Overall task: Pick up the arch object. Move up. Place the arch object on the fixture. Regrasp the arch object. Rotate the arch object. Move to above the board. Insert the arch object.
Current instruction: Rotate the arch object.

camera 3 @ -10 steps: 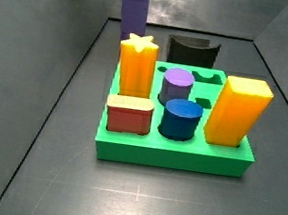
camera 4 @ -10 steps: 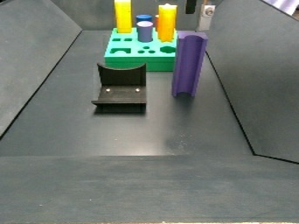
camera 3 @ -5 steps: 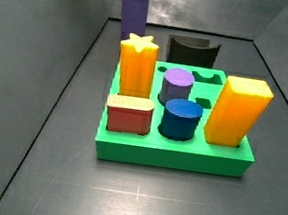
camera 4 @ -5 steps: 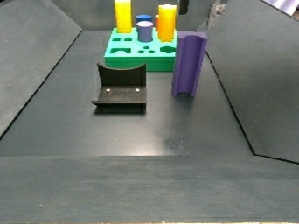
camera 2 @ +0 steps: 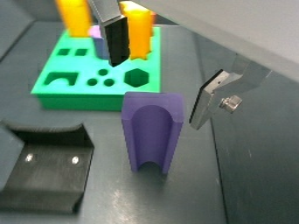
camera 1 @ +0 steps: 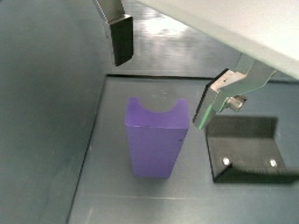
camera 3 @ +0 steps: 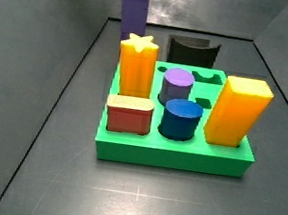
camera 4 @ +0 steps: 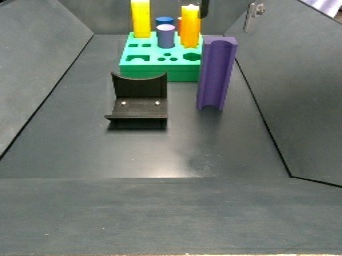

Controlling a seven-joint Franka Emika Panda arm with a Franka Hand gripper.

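The arch object [camera 1: 156,138] is a long dark purple block standing upright on the dark floor, arch notch at its top end. It shows in both wrist views [camera 2: 153,131] and both side views [camera 3: 133,17] [camera 4: 217,73]. My gripper [camera 1: 167,74] hangs open above it, one dark-padded finger [camera 2: 114,39] on each side, touching nothing. The fixture [camera 4: 135,100] sits on the floor beside the arch object [camera 2: 41,166]. The green board [camera 3: 168,151] lies beyond it [camera 2: 82,72].
The board holds a yellow star peg [camera 3: 137,66], an orange peg [camera 3: 238,111], a red peg [camera 3: 130,116], a blue peg [camera 3: 179,120] and a short purple cylinder [camera 3: 177,86]. Sloping grey walls [camera 4: 40,90] close in the floor on both sides.
The bit of gripper at the top edge of a side view has turned in place. The arch object, fixture and board have not moved.
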